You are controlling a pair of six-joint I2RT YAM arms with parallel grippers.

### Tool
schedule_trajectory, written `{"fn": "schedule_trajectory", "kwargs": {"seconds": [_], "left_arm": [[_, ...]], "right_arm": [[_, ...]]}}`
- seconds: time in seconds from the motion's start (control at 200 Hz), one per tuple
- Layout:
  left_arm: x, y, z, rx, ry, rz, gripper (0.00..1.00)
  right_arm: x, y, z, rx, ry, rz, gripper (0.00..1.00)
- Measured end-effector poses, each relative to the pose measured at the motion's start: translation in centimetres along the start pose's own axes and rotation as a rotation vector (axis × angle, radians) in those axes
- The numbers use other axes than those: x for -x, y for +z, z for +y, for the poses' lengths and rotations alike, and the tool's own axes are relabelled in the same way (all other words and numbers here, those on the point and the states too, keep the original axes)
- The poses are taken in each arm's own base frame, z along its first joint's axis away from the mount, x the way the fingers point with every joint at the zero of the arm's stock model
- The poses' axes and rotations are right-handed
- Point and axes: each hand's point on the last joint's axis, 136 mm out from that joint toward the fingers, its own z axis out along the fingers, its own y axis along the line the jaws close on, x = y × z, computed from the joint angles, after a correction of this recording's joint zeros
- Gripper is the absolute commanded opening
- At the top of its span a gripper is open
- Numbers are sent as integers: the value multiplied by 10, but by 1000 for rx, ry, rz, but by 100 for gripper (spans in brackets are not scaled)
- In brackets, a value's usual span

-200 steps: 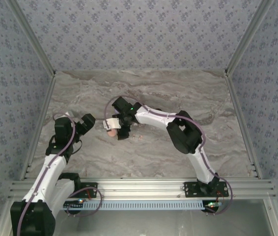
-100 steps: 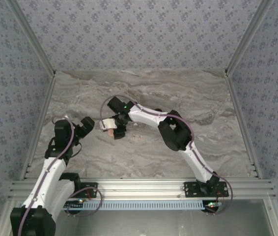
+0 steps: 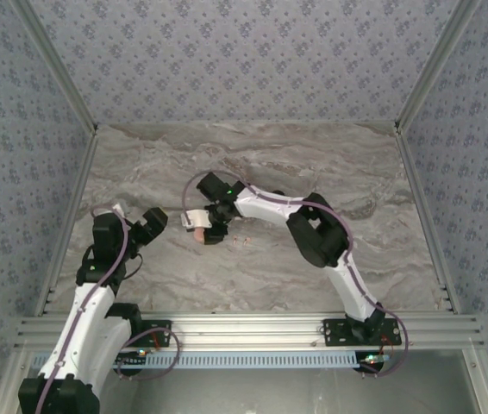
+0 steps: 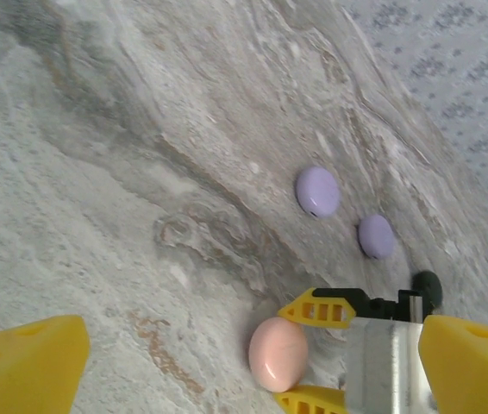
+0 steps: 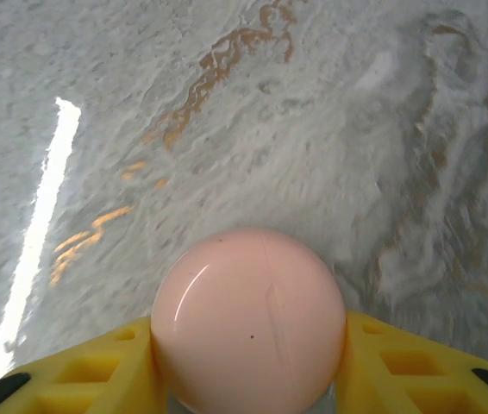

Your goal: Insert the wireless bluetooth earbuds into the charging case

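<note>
The left gripper (image 3: 149, 224) gapes wide and empty. Just right of it, the right gripper (image 3: 203, 225) presses both fingers against one pink case (image 5: 248, 319), clearest from its own wrist. Two tiny earbuds (image 3: 243, 239) lie right of those jaws, apart from them. The left wrist view adds two lilac discs (image 4: 317, 191) and one dark disc (image 4: 428, 285) beyond.

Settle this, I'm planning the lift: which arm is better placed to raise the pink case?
Right: the right end effector has the case between its fingers; the left end effector hangs open, apart.
</note>
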Motion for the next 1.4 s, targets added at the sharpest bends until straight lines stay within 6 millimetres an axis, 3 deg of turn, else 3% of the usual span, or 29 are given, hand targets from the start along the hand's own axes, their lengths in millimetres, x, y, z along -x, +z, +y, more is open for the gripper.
{"fn": "schedule_trajectory", "kwargs": {"seconds": [0.09,0.29,0.41,0.56,0.67,0.909,1.079,1.399], "left_arm": [[-3,-2,-16,-69,12,41,92],[0,-10,-74,-312,42,115,90],[-13,-17,-116,-462,102,198,90],[-29,-28,-170,-616,193,274,90],[-42,-22,-195,-671,227,326,88],[-75,3,-217,-686,239,449,80],[-89,10,-237,-734,253,495,70],[-105,13,-262,-814,263,556,46]], "right_arm": [[1,-35,-2,-73,38,-42,47],[14,-138,-24,-331,75,-155,47],[16,-171,-21,-416,83,-182,46],[9,-186,-8,-450,103,-182,46],[5,-197,0,-469,117,-194,46],[3,-230,9,-521,156,-251,46],[2,-249,9,-550,175,-285,46],[-5,-252,7,-550,197,-291,47]]}}
